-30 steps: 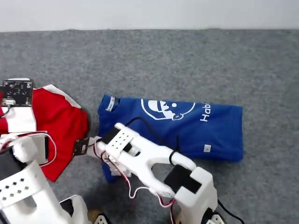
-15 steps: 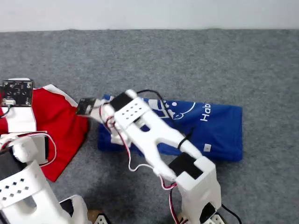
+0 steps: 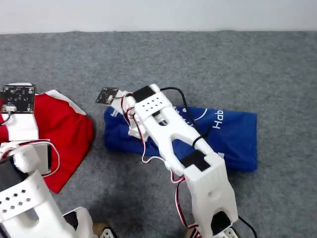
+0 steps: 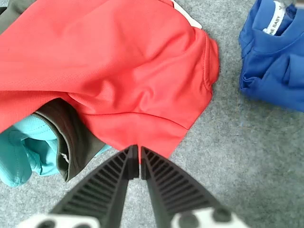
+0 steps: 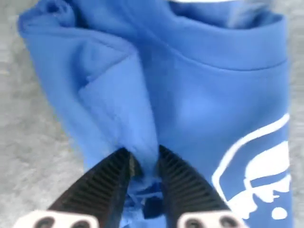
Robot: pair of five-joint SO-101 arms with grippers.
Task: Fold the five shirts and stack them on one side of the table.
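One red shirt near blue shirt

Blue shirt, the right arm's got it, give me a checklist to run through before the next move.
1. Grip of the right gripper on the blue shirt: ok, cloth is pinched between its jaws.
2. The blue shirt lying flat: not ok, its collar end is bunched.
3. The left gripper clear of the blue shirt: ok, it is shut above the hem of the red shirt.
4. The left gripper holding that hem: no.
5. Bare table beyond the blue shirt: ok.
6. The red shirt folded: not ok, it lies crumpled over a teal shirt and a dark garment.
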